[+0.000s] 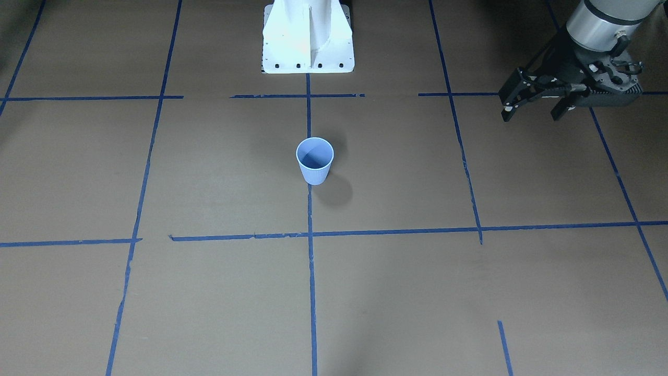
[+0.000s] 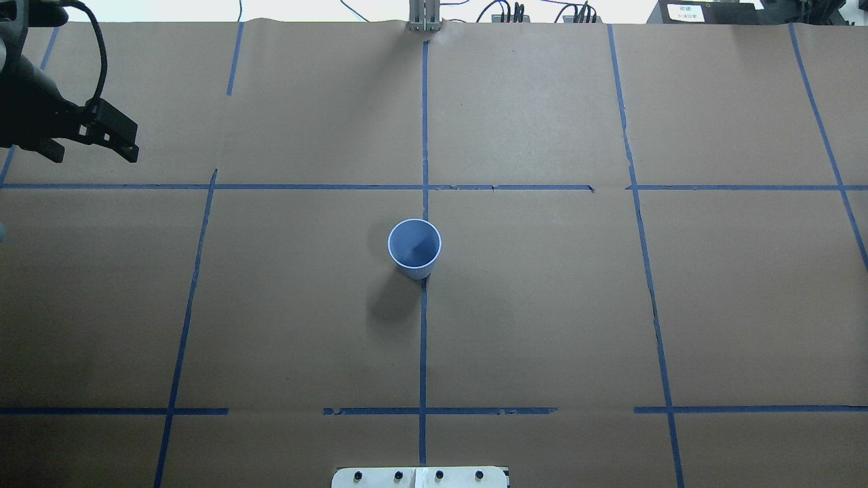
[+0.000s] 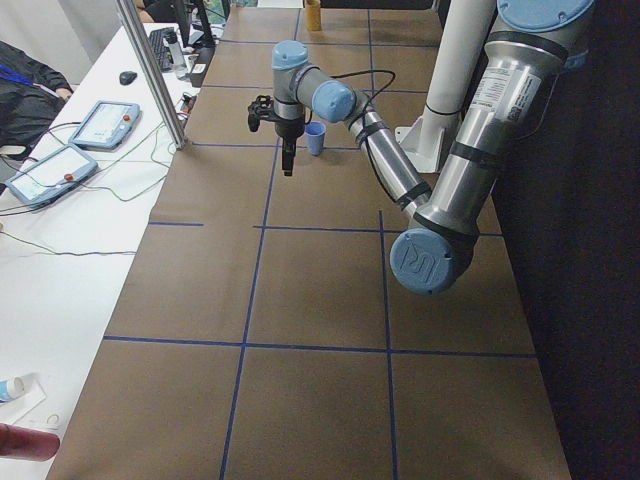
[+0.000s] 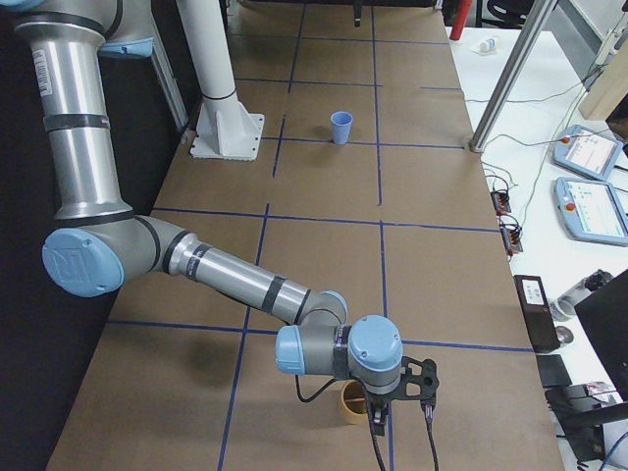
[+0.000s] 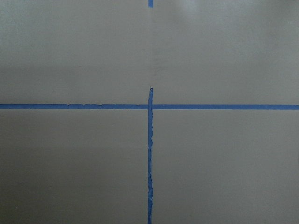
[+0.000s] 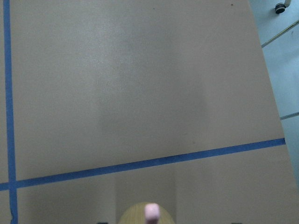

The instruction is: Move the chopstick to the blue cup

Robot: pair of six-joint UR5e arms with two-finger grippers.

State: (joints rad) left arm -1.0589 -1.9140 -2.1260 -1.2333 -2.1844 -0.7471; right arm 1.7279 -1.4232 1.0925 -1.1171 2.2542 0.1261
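Likely the pickup step: the right gripper [image 4: 392, 397], wide open, hangs over the thin pink-tipped chopstick [image 6: 152, 211] in a round tan cup [image 4: 347, 400]; next comes a centred clamp.

Opposed overhead and front cameras, seemingly steep, share blue cup [image 1: 314, 162].

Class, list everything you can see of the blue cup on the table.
The blue cup is small, pale blue and tapered, with fine vertical ribs on its wall and a wider round rim. It looks like paper or thin plastic. It stands upright, mouth up, on the brown table, its base on a blue tape line. Nothing shows inside it, and nothing else touches it.
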